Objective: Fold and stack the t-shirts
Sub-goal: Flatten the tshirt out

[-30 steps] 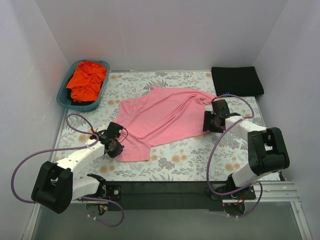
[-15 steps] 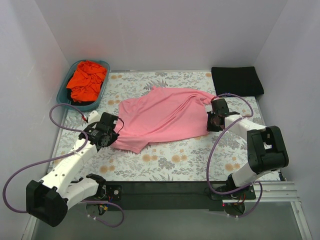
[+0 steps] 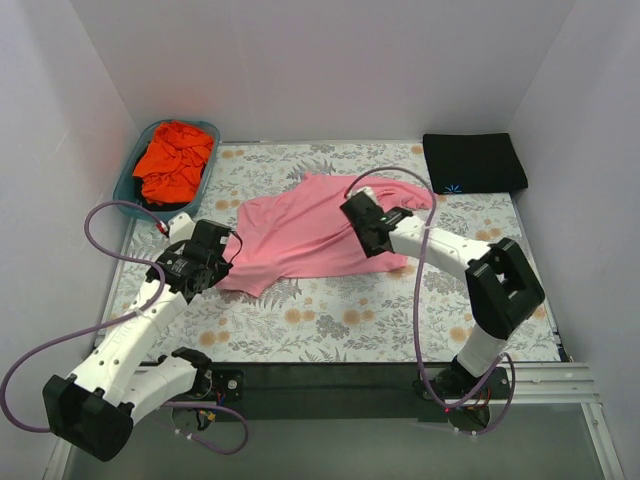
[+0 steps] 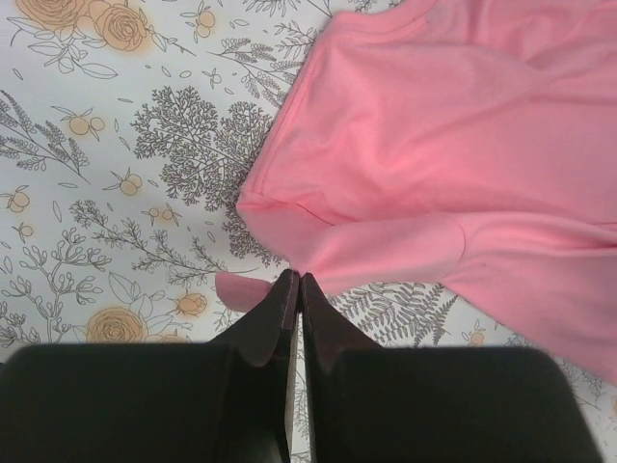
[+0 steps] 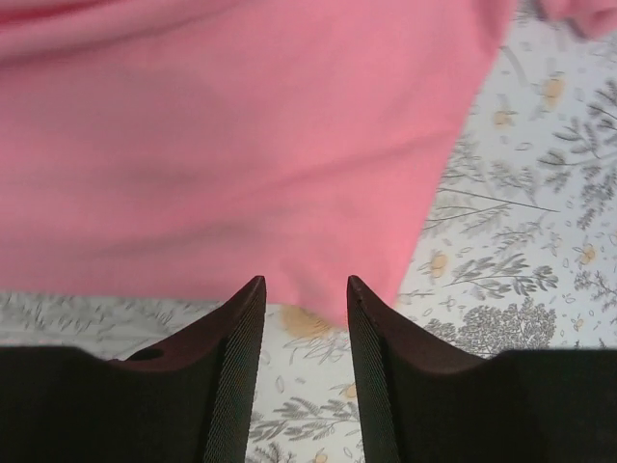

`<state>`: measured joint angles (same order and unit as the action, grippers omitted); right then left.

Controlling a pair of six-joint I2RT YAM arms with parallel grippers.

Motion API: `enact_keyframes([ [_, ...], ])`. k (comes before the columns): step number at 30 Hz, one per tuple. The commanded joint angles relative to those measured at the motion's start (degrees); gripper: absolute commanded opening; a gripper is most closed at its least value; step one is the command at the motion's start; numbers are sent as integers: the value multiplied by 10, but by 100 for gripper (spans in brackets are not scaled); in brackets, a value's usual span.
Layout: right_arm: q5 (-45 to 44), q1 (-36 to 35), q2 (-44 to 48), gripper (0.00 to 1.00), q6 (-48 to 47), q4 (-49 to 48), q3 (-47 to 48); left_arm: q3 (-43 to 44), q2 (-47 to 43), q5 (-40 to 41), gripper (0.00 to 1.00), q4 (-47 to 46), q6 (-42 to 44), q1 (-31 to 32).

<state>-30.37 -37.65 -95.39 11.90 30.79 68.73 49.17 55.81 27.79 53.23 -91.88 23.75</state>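
left tool (image 4: 294, 280) pinched on pink tee (image 3: 300, 235) | right tool (image 5: 304, 289) jaws apart over it | black tee (image 3: 474, 162) blue logo (image 3: 456, 187) unreadable

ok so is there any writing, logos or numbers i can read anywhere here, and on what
No readable text anywhere.
A small blue mark on the folded black t-shirt: too small to read, possibly a logo.
The pink t-shirt, orange-red t-shirt, teal basket and floral table cover: no lettering visible.
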Motion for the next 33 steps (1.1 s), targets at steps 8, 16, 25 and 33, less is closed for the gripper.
enact_keyframes([
  [8, 110, 27, 89, 48, -7, -27, -89, 83, -28, 17, 0, 41, 42, -1],
  [16, 366, 203, 149, 48, 60, -183, -246, 151, -13, 3, 0, 38, 65, 0],
  [25, 482, 233, 102, 50, 133, -288, -311, 217, 6, -6, 0, 35, 84, 0],
  [33, 537, 232, 39, 46, 193, -376, -342, 219, 16, -5, 0, 26, 86, -1],
])
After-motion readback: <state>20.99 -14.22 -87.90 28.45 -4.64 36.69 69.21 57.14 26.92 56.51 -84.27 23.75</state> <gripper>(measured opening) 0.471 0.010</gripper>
